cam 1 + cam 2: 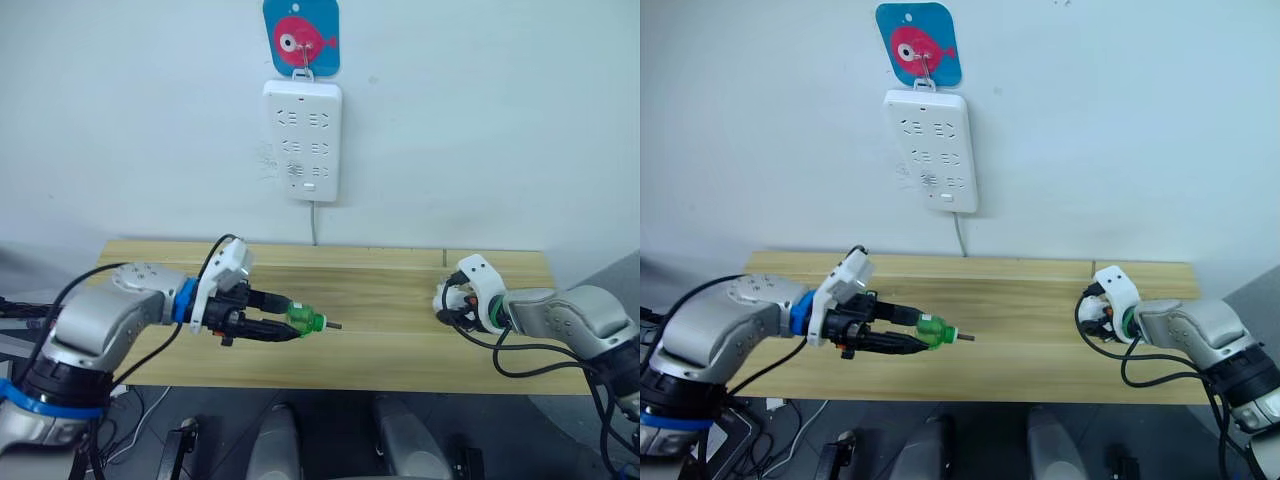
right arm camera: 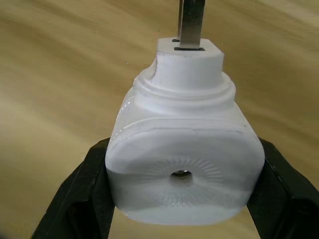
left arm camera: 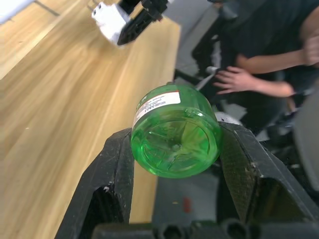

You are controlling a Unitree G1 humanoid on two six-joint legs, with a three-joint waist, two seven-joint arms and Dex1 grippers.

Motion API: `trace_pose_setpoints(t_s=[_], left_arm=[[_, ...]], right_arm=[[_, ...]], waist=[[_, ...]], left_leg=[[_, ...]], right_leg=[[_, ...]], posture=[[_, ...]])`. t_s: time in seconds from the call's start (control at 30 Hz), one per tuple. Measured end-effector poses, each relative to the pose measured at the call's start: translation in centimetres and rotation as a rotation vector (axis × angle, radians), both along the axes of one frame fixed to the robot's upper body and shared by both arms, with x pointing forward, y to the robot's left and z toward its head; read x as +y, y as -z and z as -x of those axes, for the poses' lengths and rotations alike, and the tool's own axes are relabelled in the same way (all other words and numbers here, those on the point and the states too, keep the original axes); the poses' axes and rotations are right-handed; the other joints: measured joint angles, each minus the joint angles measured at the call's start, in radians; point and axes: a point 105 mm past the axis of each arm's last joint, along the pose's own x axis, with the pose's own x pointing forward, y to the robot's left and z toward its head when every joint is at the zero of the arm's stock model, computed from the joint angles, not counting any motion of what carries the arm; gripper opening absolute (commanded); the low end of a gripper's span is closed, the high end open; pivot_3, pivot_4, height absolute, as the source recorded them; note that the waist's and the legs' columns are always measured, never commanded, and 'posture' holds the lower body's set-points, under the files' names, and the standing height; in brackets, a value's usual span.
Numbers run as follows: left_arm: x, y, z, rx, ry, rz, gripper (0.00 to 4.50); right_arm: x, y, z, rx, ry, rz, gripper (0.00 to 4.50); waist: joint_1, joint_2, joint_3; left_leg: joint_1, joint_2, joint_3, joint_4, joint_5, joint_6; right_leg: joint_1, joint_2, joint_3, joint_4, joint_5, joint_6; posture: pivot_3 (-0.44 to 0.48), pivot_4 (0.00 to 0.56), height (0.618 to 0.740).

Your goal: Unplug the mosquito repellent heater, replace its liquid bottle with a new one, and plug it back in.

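A green liquid bottle (image 1: 306,322) lies sideways between the fingers of my left gripper (image 1: 288,318), which is shut on it above the wooden table (image 1: 390,350). Its thin wick points right toward the other arm. In the left wrist view the bottle's round base (image 3: 175,137) faces the camera between the black fingers (image 3: 117,164). At the table's right end, my right gripper (image 1: 447,303) is shut on the white mosquito repellent heater (image 2: 185,159). The heater's metal prongs (image 2: 192,22) point away from the wrist and its dark vent hole faces the camera. The two grippers are well apart.
A white multi-socket power strip (image 1: 302,140) hangs on the wall under a blue fish hook (image 1: 300,35), its cord dropping behind the table. A person's hands (image 3: 239,79) and dark sleeve show beyond the table's end.
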Motion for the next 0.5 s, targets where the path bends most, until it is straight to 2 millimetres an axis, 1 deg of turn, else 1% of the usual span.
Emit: trace_pose_setpoints(t_s=[0.1,0.2,0.27,0.37,0.43,0.5], left_arm=[[-0.3,-0.1,0.0,-0.035,-0.003,-0.003,2.24],[-0.5,0.0,-0.1,-0.056,-0.013,-0.005,2.24],[-0.8,0.0,-0.2,-0.064,-0.023,0.009,2.24],[-0.9,0.0,-0.4,-0.070,-0.031,0.016,2.24],[-1.0,-0.1,-0.6,-0.081,-0.045,0.024,2.24],[-1.2,-0.2,-0.8,-0.091,-0.058,0.037,2.24]], right_arm=[[0.2,0.5,-0.6,0.024,-0.016,0.013,3.03],[0.3,0.4,-1.1,0.028,-0.028,0.015,3.03],[0.4,0.3,-1.4,0.029,-0.018,0.003,3.73],[0.6,0.5,-1.3,0.041,0.003,-0.024,4.49],[0.2,-0.1,-1.3,0.022,0.023,-0.034,4.50],[-0.4,-1.7,-1.4,-0.029,0.039,-0.048,4.50]], waist=[[0.001,0.000,0.000],[0.002,0.000,0.000],[0.002,0.000,0.000],[0.003,0.000,0.000],[0.003,0.000,0.000],[0.005,0.000,0.000]], left_leg=[[0.000,0.000,-0.001,0.000,0.000,0.000],[0.000,0.000,-0.001,0.001,0.000,0.000],[0.000,0.000,-0.001,0.001,0.000,0.000],[0.000,-0.001,-0.001,0.001,0.000,0.000],[0.000,-0.001,-0.001,0.001,0.000,0.000],[0.000,-0.001,-0.001,0.001,0.000,0.000]], right_leg=[[0.000,0.000,-0.001,0.001,0.000,0.000],[0.001,0.000,-0.001,0.001,0.000,0.000],[0.002,0.000,-0.001,0.001,0.000,0.000],[0.001,0.000,-0.001,0.002,0.000,0.000],[0.001,-0.001,-0.001,0.002,0.000,0.000],[0.001,-0.001,-0.001,0.002,0.000,0.000]], posture=[[-0.096,0.227,0.725],[-0.090,0.225,0.725],[-0.090,0.225,0.725],[-0.096,0.217,0.725],[-0.098,0.215,0.725],[-0.101,0.214,0.725]])
